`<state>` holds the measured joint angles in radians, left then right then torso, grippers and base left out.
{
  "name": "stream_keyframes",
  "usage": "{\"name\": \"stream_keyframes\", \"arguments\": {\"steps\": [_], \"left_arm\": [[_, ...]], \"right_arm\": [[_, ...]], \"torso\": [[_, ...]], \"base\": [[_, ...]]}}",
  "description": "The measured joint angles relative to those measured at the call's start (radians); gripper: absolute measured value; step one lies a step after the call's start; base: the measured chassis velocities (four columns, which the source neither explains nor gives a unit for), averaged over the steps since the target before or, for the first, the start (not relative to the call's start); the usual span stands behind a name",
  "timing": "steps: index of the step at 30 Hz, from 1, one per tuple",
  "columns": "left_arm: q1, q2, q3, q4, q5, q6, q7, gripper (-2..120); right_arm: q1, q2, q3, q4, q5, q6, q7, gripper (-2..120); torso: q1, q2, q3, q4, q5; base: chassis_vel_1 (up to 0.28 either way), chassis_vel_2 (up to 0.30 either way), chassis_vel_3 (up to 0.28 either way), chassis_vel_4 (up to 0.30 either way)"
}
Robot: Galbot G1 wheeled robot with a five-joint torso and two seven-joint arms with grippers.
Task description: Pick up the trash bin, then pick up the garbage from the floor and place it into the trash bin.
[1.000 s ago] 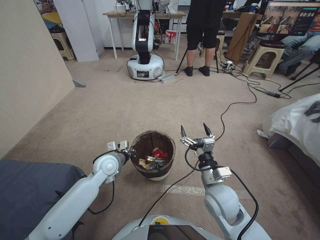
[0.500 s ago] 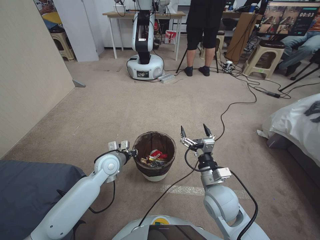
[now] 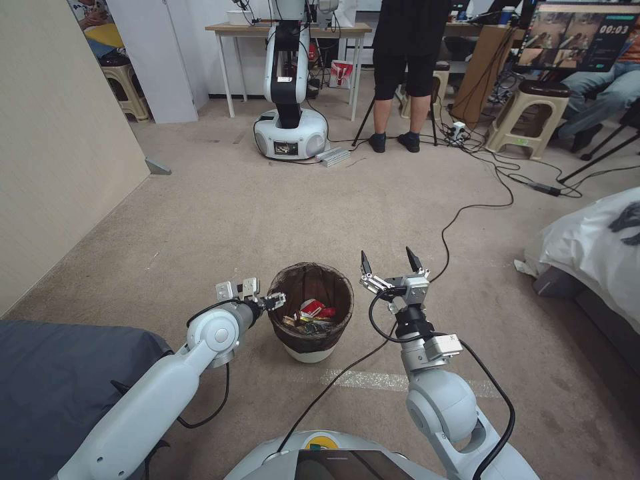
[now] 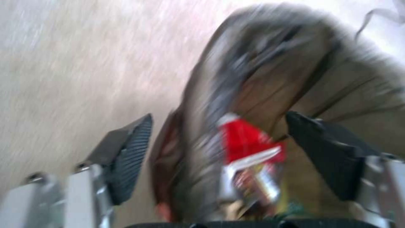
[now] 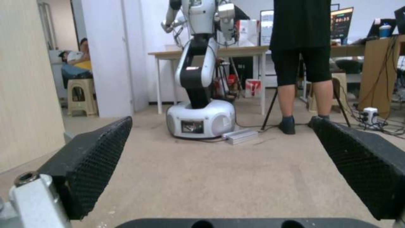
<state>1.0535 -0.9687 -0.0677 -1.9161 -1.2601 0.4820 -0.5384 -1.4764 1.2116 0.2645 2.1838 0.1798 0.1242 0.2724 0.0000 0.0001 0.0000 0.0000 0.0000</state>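
The trash bin (image 3: 311,333), white with a dark liner folded over its rim, stands on the floor (image 3: 233,220) just in front of my base. Garbage lies inside it: a crushed red-and-white cup (image 3: 315,307) and yellow wrappers. My left gripper (image 3: 275,301) is at the bin's left rim. In the left wrist view it (image 4: 219,117) is open, its fingers straddling the liner's edge (image 4: 295,63), with the red cup (image 4: 246,145) beyond. To the right of the bin my right gripper (image 3: 389,260) is open, holds nothing and points forward (image 5: 221,122).
Another robot (image 3: 288,87) and a standing person (image 3: 407,67) are ahead by a table. Cables (image 3: 467,207) trail across the carpet at right. White bedding (image 3: 593,247) lies right, dark grey fabric (image 3: 60,387) near left, a wall panel (image 3: 60,133) at left.
The trash bin has sunk a little and shifted slightly right. My left gripper's fingers have come apart at its rim. The right arm has stayed still.
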Motion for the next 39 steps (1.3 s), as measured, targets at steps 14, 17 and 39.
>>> {"name": "stream_keyframes", "arguments": {"steps": [14, 17, 39], "left_arm": [[0.176, -0.075, -0.216, -0.110, 0.708, -0.286, 0.173, 100], [0.210, -0.093, -0.233, -0.130, 0.758, -0.299, 0.167, 100], [0.460, -0.271, -0.300, -0.078, 1.076, -0.462, 0.170, 100]], "right_arm": [[-0.016, 0.082, 0.062, -0.024, -0.030, 0.014, -0.001, 100], [-0.044, 0.111, 0.101, -0.024, -0.052, 0.022, -0.002, 100], [-0.102, 0.182, 0.176, -0.144, -0.180, 0.096, 0.015, 100]], "torso": [[0.000, 0.000, 0.000, 0.0005, 0.0000], [0.000, 0.000, 0.000, -0.0002, 0.0000], [0.000, 0.000, 0.000, -0.0001, 0.0000]], "base": [[0.000, 0.000, 0.000, 0.000], [0.000, 0.000, 0.000, 0.000], [0.000, 0.000, 0.000, 0.000]]}}
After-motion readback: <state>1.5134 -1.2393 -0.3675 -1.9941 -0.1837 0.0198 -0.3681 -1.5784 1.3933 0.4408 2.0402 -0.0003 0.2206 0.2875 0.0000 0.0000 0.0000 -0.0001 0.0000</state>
